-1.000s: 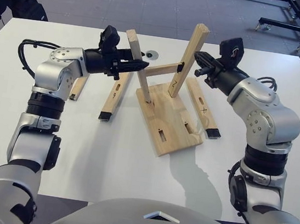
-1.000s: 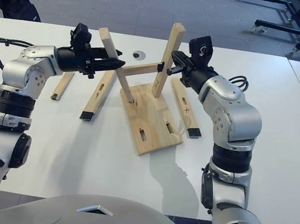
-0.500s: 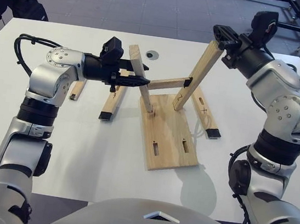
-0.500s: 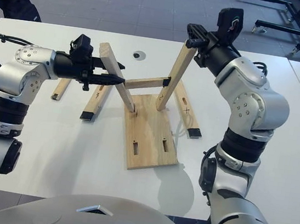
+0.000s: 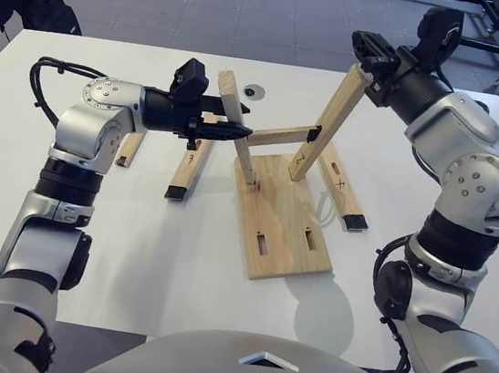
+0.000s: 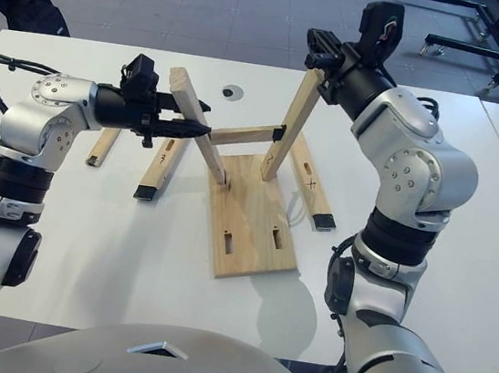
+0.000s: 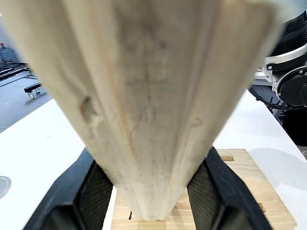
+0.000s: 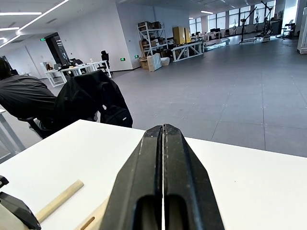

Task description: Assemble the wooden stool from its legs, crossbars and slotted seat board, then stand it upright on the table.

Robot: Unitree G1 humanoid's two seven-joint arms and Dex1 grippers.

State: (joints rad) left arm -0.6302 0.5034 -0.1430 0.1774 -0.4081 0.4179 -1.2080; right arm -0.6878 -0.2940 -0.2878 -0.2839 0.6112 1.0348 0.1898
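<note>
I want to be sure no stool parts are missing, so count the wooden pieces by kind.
Legs: 4 (two standing in the board, two lying flat)
Crossbars: 2 (one fitted between the standing legs, one lying loose)
Seat board: 1
Total: 7
</note>
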